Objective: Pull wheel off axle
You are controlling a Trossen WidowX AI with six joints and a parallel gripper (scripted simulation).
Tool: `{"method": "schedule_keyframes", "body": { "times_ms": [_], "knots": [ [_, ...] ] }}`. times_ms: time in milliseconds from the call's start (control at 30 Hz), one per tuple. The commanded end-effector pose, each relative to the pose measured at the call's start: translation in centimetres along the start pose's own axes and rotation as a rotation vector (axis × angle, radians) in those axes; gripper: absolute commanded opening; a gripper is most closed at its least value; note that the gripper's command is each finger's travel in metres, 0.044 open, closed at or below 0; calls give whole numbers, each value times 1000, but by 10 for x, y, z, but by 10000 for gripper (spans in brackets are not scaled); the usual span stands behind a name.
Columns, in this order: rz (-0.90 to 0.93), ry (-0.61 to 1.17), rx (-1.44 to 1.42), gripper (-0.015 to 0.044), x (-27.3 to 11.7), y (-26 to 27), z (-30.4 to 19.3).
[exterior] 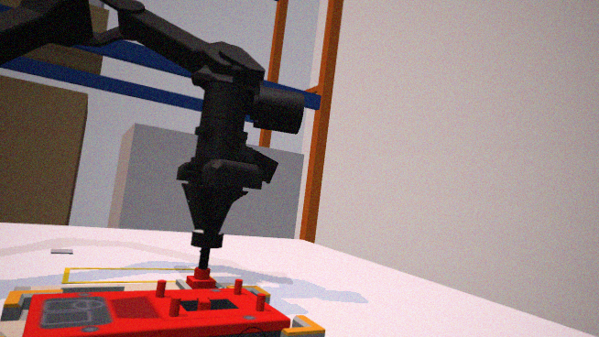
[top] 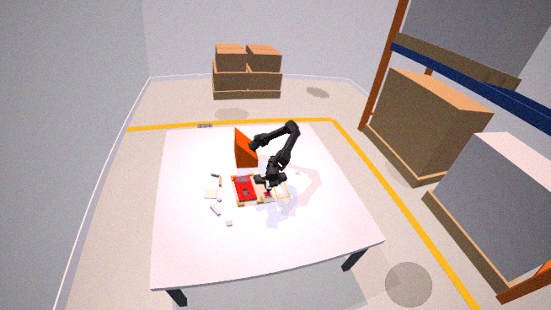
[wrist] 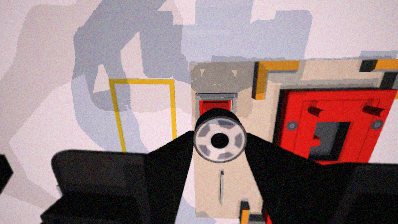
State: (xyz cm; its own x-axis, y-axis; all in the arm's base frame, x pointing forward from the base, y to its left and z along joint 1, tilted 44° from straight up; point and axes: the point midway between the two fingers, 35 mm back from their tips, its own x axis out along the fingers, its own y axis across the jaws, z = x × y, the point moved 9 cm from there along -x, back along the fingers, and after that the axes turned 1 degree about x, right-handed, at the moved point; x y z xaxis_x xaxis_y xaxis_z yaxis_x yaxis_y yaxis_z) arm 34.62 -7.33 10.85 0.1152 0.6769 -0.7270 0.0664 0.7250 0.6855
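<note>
The gripper (wrist: 219,141) pinched the wheel (wrist: 219,140), lifted partway up the axle (exterior: 203,258); the marked area (wrist: 145,112) at 10 o'clock awaited.

A black parallel-jaw gripper (exterior: 207,238) points straight down, its tapered fingers clamped on a small dark round wheel (exterior: 207,239). Below the wheel a thin dark upright axle (exterior: 203,259) stands in a small red block (exterior: 201,277), its upper end at the wheel's underside. Near this lies a flat red fixture plate (exterior: 151,316) with short red pegs. To the left, a yellow-outlined rectangle (exterior: 65,275) marks the white table (exterior: 412,293).
</note>
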Motion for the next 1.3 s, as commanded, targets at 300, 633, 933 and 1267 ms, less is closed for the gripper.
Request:
{"method": "schedule_keyframes", "body": {
  "times_ms": [300,633,933,1267],
  "knots": [
    [-1,-3,-2,0,-5,0,0],
    [-2,-4,-2,0,-19,0,0],
    [2,0,3,0,-35,7,-4],
    [-1,-1,2,0,-40,48,-24]
  ]
}}
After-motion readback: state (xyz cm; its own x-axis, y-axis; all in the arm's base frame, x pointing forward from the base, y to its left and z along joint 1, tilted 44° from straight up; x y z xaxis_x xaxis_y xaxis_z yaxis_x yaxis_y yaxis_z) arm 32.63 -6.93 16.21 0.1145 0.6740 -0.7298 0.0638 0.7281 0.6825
